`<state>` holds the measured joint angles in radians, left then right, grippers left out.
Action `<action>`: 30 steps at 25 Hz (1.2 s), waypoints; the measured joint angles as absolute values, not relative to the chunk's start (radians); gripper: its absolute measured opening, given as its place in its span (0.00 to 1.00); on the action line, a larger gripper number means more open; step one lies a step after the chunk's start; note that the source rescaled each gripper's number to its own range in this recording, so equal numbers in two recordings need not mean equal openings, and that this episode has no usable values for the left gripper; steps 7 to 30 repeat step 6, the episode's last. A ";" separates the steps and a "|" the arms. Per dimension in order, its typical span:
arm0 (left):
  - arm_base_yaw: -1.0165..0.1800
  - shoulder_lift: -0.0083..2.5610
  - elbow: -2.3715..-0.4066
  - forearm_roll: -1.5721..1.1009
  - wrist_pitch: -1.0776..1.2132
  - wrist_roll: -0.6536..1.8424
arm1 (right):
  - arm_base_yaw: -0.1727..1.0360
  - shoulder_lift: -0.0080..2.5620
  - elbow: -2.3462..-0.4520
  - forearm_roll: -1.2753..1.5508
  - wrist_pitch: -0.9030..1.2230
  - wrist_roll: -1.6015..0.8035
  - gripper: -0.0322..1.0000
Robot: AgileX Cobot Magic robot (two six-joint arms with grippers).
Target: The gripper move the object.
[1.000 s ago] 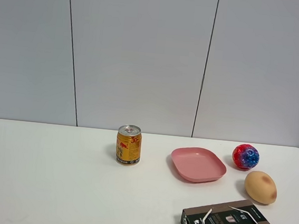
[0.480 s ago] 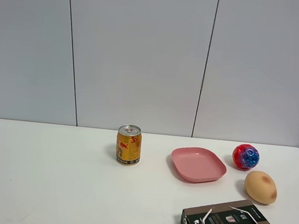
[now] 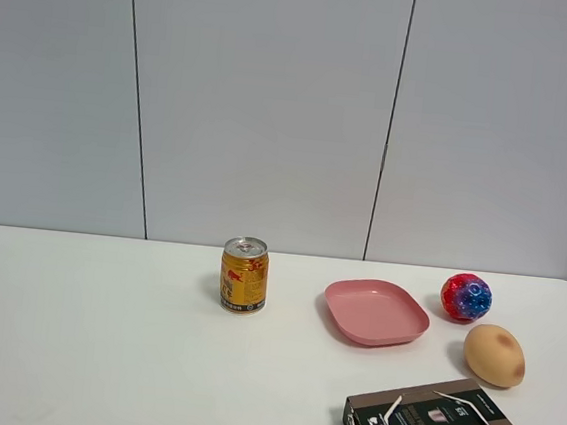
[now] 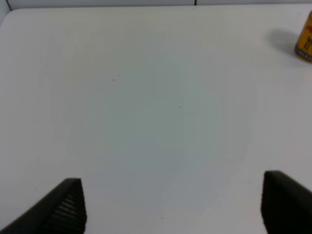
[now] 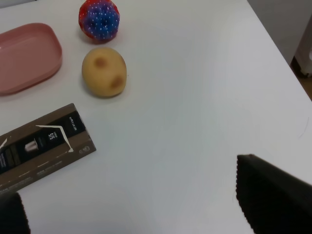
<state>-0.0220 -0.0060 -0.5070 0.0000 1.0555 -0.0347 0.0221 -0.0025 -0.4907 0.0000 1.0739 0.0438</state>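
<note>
The object, a small ball mottled red, blue and purple point(image 3: 466, 296), rests on the white table at the right, behind a tan egg-shaped thing point(image 3: 495, 354). It also shows in the right wrist view point(image 5: 99, 19). My right gripper point(image 5: 141, 209) is open and empty, well short of the ball, with a dark box and the egg between them. My left gripper point(image 4: 173, 209) is open and empty over bare table, far from the ball. Neither gripper shows in the exterior high view.
A pink plate point(image 3: 375, 312) lies left of the ball. A gold can point(image 3: 244, 275) stands mid-table and shows in the left wrist view point(image 4: 305, 43). A dark box point(image 3: 431, 424) lies near the front edge. The table's right edge point(image 5: 280, 53) is close.
</note>
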 joint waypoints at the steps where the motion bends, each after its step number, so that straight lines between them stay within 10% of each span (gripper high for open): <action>1: -0.022 -0.006 -0.507 0.000 1.055 -0.035 | 0.022 -0.003 -0.491 0.000 1.074 0.044 0.61; 30: -0.022 -0.006 -0.507 0.000 1.055 -0.035 | 0.022 -0.003 -0.491 0.000 1.074 0.044 0.61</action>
